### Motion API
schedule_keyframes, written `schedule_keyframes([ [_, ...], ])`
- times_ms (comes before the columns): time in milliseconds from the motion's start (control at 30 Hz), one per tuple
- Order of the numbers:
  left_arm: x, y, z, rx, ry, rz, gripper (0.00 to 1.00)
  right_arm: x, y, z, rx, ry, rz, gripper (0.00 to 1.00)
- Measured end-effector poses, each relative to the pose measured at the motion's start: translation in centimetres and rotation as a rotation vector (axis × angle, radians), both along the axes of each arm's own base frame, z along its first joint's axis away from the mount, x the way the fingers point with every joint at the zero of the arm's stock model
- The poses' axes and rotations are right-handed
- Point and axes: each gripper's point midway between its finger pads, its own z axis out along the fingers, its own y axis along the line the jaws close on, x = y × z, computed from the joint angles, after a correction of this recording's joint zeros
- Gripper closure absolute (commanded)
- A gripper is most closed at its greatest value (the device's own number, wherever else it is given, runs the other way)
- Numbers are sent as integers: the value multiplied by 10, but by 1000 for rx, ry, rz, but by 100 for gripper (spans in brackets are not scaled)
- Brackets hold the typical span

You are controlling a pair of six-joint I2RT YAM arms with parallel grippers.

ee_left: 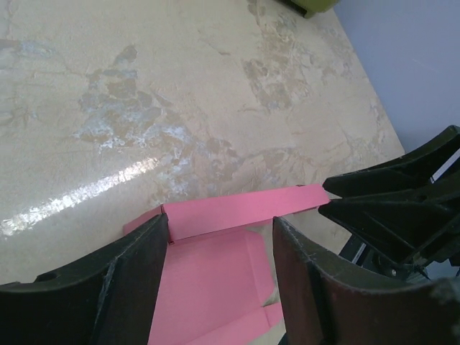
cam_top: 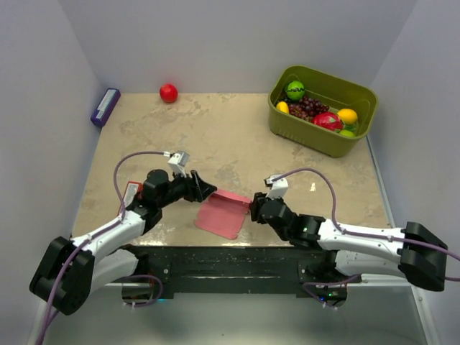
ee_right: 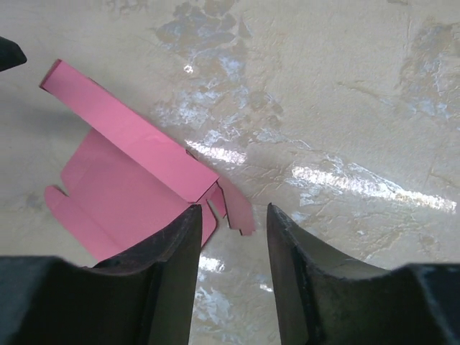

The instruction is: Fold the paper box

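The paper box [cam_top: 224, 214] lies near the front edge of the bench [cam_top: 215, 129], between both hands. It is mostly flat, with one long flap standing up. It looks thin and very light, so I think it slides easily and springs back at the creases. The left hand [cam_top: 205, 188] is open over its panel. The right hand [cam_top: 253, 208] is open around a small corner tab. A raised flap, pinched close to its crease, seems the best place to hold.

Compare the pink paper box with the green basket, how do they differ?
The paper box lies mostly flat with one flap folded up; the basket is a deep tub. The paper box holds nothing, near the front; the basket holds fruit at the far right corner. Both rest on the table.
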Motion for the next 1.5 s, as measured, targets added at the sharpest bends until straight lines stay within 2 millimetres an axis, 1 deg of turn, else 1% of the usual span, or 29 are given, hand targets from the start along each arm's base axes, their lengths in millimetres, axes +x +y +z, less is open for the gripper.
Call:
schedule_keyframes([
  [33,0,2,3,-2,-4,14,35,-1,-2,5,10,-5,1,44],
  [133,2,9,7,3,-11,61,35,-4,-7,24,66,-21,-3,39],
  [267,4,14,-5,33,32,102,37,-9,-7,45,136,-5,-6,41],
  [333,5,15,-13,47,54,108,38,-9,2,59,170,15,-4,41],
  [367,5,16,-17,55,66,111,39,-8,9,68,184,25,-5,43],
  [433,5,16,-22,63,82,112,40,-5,20,80,198,41,-3,44],
  [500,5,16,-26,65,94,114,42,0,34,89,201,57,-3,45],
  [533,5,15,-27,65,98,114,43,3,40,90,199,64,-5,45],
  [567,6,15,-28,66,99,114,44,4,43,89,193,73,-5,46],
  [633,7,15,-29,64,102,115,46,7,46,77,165,103,-9,46],
  [767,9,13,-27,50,98,118,48,12,43,54,112,155,-28,47],
  [900,13,11,-23,34,78,117,50,15,42,40,87,188,-37,48],
  [1033,14,9,-27,37,84,114,54,17,41,33,76,205,-45,48],
  [1233,14,8,-28,33,80,110,58,22,39,30,83,219,-54,48],
  [1500,14,6,-29,27,78,98,62,23,44,21,102,250,-47,48],
])
